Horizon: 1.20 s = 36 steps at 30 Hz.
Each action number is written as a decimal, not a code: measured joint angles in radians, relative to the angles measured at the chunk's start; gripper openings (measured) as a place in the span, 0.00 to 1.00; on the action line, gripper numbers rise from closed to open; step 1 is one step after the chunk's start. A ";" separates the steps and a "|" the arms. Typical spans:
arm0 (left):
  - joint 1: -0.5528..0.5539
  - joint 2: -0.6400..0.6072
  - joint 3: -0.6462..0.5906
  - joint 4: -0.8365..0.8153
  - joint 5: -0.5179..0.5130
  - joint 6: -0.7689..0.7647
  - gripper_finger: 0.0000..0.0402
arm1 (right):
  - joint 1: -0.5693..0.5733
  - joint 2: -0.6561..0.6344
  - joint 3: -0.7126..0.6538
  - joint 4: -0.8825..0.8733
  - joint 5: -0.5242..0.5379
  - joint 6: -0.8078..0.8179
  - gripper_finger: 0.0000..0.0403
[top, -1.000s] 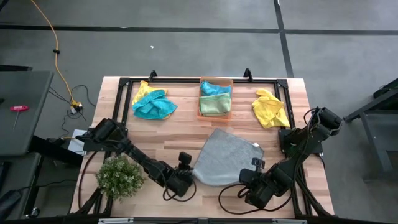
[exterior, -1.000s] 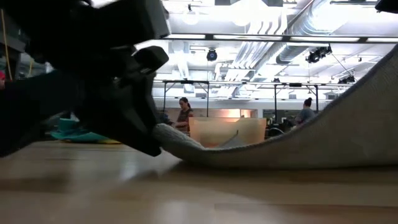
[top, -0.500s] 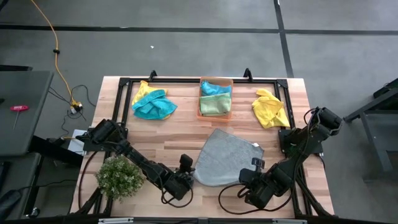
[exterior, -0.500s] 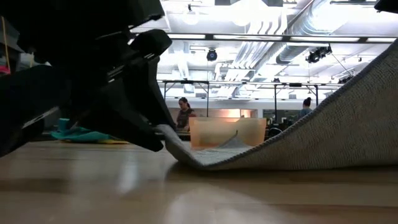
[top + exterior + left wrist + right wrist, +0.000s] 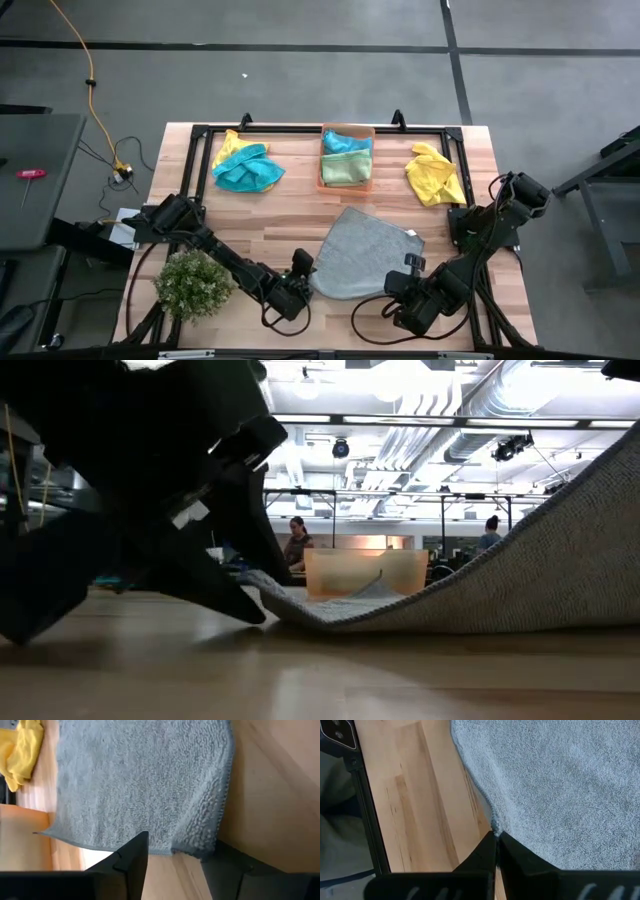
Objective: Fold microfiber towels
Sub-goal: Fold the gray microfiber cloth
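A grey towel lies spread on the middle of the table. Its near right corner is raised by my right gripper, which is shut on it. The cloth slopes up toward that corner in the low view. My left gripper is open at the towel's near left corner, one finger on each side, low over the wood. More towels lie at the back: a yellow and teal heap, a yellow one, and teal and green ones in the orange bin. My left gripper's open fingers flank the towel's near left corner, which is a little off the table; whether they touch it I cannot tell. My right gripper pinches the towel's edge at its near right corner between two shut fingers, slanting down from the near side. The edge puckers there, and the corner is lifted clear while most of the rest lies on the table.
A small bushy plant stands at the near left, close beside my left arm. A black frame runs along the table's far edge. Bare wood lies between the grey towel and the back row. People stand in the room beyond.
My left gripper has opened and let go of the towel's near left corner, rolling its wrist as it did. That corner, held slightly off the wood a second ago, is still a little off the table. The right corner stays raised.
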 joint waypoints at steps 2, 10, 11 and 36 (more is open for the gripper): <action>-0.005 0.003 0.001 0.006 -0.019 -0.001 0.38 | 0.000 0.000 0.000 0.001 0.000 0.000 0.00; -0.063 0.005 0.001 0.046 -0.060 0.067 0.18 | 0.000 0.000 0.000 0.001 0.000 0.000 0.00; -0.067 0.005 0.000 0.049 -0.060 0.071 0.15 | 0.000 0.000 0.000 0.001 0.000 0.000 0.00; -0.071 -0.162 0.000 -0.084 0.206 -0.350 0.00 | 0.072 0.021 0.000 0.246 -0.141 0.137 0.00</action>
